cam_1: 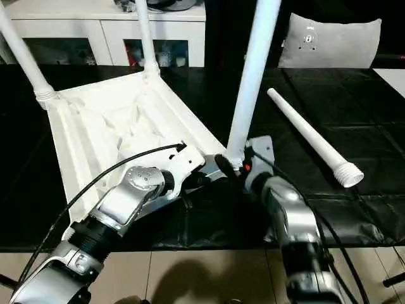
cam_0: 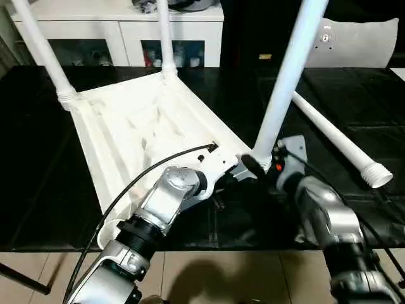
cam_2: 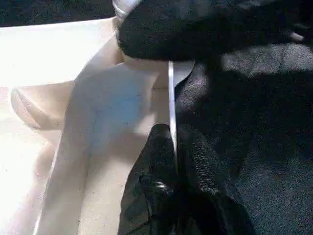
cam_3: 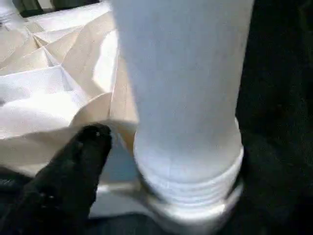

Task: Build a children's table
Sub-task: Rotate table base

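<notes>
**White plastic table three legs up, one to go**

White and upside down, the children's table (cam_0: pixel 136 136) lies on the black bench (cam_0: pixel 38 190) in front of me, ribbed underside showing. Two legs stand in the far corner sockets: the far left leg (cam_0: pixel 44 54) and the far right leg (cam_0: pixel 164 38). A third leg (cam_0: pixel 288 76) stands in the near right corner, where my two grippers meet; threads show above the socket in my right wrist view, so I judge it not fully screwed home. My left gripper (cam_2: pixel 173 161) is pinched tight on the thin edge of the tabletop beside that corner, steadying it. My right gripper (cam_0: pixel 259 166) sits at the base of the third leg, fingers on either side of it; they are opening and stand loose. The fourth leg (cam_0: pixel 338 139) lies loose on the bench to my right, threaded end toward me, and the near left corner is hidden behind my left arm.
</notes>
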Controlling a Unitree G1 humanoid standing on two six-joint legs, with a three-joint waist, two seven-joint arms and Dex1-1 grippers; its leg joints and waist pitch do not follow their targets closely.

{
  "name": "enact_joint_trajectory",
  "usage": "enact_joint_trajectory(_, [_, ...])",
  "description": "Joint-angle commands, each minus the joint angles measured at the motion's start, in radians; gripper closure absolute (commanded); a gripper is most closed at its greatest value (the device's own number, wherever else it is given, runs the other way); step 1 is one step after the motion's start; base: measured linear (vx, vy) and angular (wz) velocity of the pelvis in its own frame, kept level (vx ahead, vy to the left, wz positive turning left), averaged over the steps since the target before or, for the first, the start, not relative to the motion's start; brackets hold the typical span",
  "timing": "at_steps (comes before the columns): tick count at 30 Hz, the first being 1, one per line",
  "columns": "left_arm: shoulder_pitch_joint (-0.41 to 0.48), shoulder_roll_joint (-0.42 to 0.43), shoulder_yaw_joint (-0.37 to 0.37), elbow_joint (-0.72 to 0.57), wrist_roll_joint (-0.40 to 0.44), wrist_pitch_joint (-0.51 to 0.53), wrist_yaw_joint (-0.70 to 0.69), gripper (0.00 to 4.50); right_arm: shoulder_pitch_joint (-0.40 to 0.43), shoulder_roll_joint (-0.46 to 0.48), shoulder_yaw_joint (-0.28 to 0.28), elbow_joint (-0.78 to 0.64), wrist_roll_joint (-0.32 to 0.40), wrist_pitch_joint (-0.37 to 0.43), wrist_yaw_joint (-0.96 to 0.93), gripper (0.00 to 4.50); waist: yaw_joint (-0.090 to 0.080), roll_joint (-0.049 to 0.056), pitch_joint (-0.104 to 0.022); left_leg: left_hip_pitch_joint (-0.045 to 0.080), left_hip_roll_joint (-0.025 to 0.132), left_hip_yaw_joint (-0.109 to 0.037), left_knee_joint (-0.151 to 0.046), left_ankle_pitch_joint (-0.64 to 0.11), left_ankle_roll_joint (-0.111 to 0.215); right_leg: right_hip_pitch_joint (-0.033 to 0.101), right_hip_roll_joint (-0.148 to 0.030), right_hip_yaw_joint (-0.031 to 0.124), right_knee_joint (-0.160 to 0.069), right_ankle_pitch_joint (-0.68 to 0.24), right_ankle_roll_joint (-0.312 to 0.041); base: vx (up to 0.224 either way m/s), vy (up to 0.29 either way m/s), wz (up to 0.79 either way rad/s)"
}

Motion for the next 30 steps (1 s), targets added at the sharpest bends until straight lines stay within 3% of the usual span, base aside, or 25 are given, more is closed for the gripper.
enact_joint_trajectory(1, [-0.017, -0.011, 0.017, 0.001, -0.032, 0.021, -0.023, 4.07, 0.029, -0.005, -0.011, -0.063, 0.035, 0.027, 0.02, 0.04, 0.001, -0.011, -0.059, 0.01, 0.002, 0.005, -0.072, -0.255, 0.037, 0.056, -0.024, 0.018, -0.087, -0.265, -0.163, 0.0, 0.0, 0.0])
enact_joint_trajectory(4, [-0.003, -0.016, 0.023, -0.014, -0.055, 0.017, -0.033, 3.9, 0.074, -0.018, -0.038, -0.139, 0.06, 0.072, 0.011, 0.0, 0.002, -0.013, -0.061, 0.008, 0.003, 0.005, -0.071, -0.244, 0.04, 0.057, -0.024, 0.019, -0.086, -0.252, -0.161, 0.0, 0.0, 0.0])
enact_joint_trajectory(7, [0.009, -0.039, 0.078, -0.02, -0.088, -0.095, 0.019, 3.57, 0.142, -0.065, -0.054, -0.266, 0.119, 0.178, 0.05, 0.0, 0.009, -0.014, -0.062, 0.006, 0.003, 0.005, -0.069, -0.224, 0.054, 0.06, -0.023, 0.019, -0.085, -0.216, -0.166, 0.0, 0.0, 0.0])
enact_joint_trajectory(9, [0.018, -0.048, 0.107, -0.043, -0.126, -0.114, 0.005, 3.51, 0.156, -0.082, -0.043, -0.286, 0.119, 0.164, 0.078, 0.0, 0.011, -0.013, -0.062, 0.006, 0.006, 0.004, -0.071, -0.22, 0.057, 0.058, -0.026, 0.017, -0.084, -0.208, -0.171, 0.0, 0.0, 0.0])
enact_joint_trajectory(12, [0.05, -0.069, 0.193, -0.138, -0.225, -0.099, -0.01, 3.51, 0.191, -0.127, -0.02, -0.329, 0.14, 0.181, 0.15, 0.0, 0.013, -0.02, -0.062, 0.004, 0.008, 0.006, -0.07, -0.232, 0.06, 0.06, -0.03, 0.016, -0.084, -0.227, -0.185, 0.0, 0.0, 0.0])
enact_joint_trajectory(13, [0.052, -0.065, 0.212, -0.156, -0.232, -0.094, 0.001, 3.51, 0.195, -0.138, -0.015, -0.34, 0.148, 0.2, 0.163, 0.0, 0.014, -0.023, -0.061, 0.004, 0.008, 0.007, -0.07, -0.229, 0.065, 0.059, -0.028, 0.016, -0.086, -0.231, -0.182, 0.0, 0.0, 0.0])
enact_joint_trajectory(16, [0.052, -0.033, 0.254, -0.194, -0.241, -0.079, 0.028, 3.51, 0.196, -0.166, 0.014, -0.363, 0.149, 0.23, 0.195, 0.0, 0.01, -0.018, -0.058, 0.004, 0.007, 0.005, -0.072, -0.241, 0.062, 0.055, -0.027, 0.015, -0.091, -0.289, -0.151, 0.0, 0.0, 0.0])
enact_joint_trajectory(19, [0.055, 0.042, 0.27, -0.231, -0.19, -0.073, 0.069, 3.51, 0.192, -0.19, 0.061, -0.381, 0.141, 0.252, 0.228, 0.0, 0.007, -0.013, -0.058, 0.006, 0.008, 0.002, -0.074, -0.247, 0.05, 0.053, -0.023, 0.016, -0.089, -0.283, -0.137, 0.0, 0.0, 0.0])
enact_joint_trajectory(20, [0.067, 0.116, 0.281, -0.281, -0.149, -0.024, 0.078, 3.69, 0.18, -0.19, 0.085, -0.387, 0.138, 0.264, 0.239, 0.0, 0.004, -0.014, -0.058, 0.006, 0.007, 0.004, -0.074, -0.25, 0.045, 0.051, -0.023, 0.016, -0.09, -0.281, -0.139, 0.0, 0.0, 0.0])
enact_joint_trajectory(21, [0.074, 0.15, 0.297, -0.309, -0.131, 0.02, 0.093, 3.79, 0.172, -0.189, 0.097, -0.386, 0.136, 0.271, 0.243, 0.0, 0.006, -0.013, -0.06, 0.007, 0.01, 0.0, -0.074, -0.247, 0.038, 0.054, -0.024, 0.015, -0.084, -0.268, -0.142, 0.0, 0.0, 0.0])
enact_joint_trajectory(22, [0.083, 0.193, 0.324, -0.344, -0.111, 0.079, 0.113, 3.87, 0.161, -0.186, 0.112, -0.381, 0.134, 0.282, 0.249, 0.0, -0.002, -0.007, -0.061, 0.008, 0.01, -0.001, -0.076, -0.231, 0.033, 0.053, -0.022, 0.015, -0.077, -0.231, -0.152, 0.0, 0.0, 0.0])
enact_joint_trajectory(24, [0.104, 0.263, 0.339, -0.386, -0.081, 0.132, 0.106, 4.01, 0.152, -0.185, 0.135, -0.368, 0.124, 0.297, 0.251, 0.0, -0.006, -0.008, -0.059, 0.009, 0.007, 0.0, -0.075, -0.225, 0.032, 0.05, -0.02, 0.015, -0.078, -0.23, -0.159, 0.0, 0.0, 0.0])
enact_joint_trajectory(27, [0.151, 0.391, 0.344, -0.436, -0.018, 0.176, 0.075, 4.3, 0.141, -0.182, 0.165, -0.342, 0.097, 0.299, 0.241, 0.0, -0.003, -0.002, -0.057, 0.015, 0.009, 0.002, -0.076, -0.24, 0.019, 0.045, -0.02, 0.017, -0.079, -0.245, -0.162, 0.0, 0.0, 0.0])
enact_joint_trajectory(28, [0.151, 0.391, 0.344, -0.436, -0.018, 0.176, 0.075, 4.3, 0.141, -0.182, 0.165, -0.342, 0.097, 0.299, 0.241, 0.0, 0.003, 0.002, -0.058, 0.019, 0.01, 0.002, -0.077, -0.247, 0.014, 0.041, -0.02, 0.017, -0.079, -0.24, -0.166, 0.0, 0.0, 0.0])
enact_joint_trajectory(30, [0.174, 0.496, 0.322, -0.432, 0.022, 0.189, 0.057, 4.4, 0.125, -0.174, 0.175, -0.316, 0.085, 0.295, 0.224, 0.0, 0.013, 0.004, -0.06, 0.019, 0.008, 0.0, -0.079, -0.248, 0.005, 0.041, -0.019, 0.018, -0.073, -0.225, -0.162, 0.0, 0.0, 0.0])
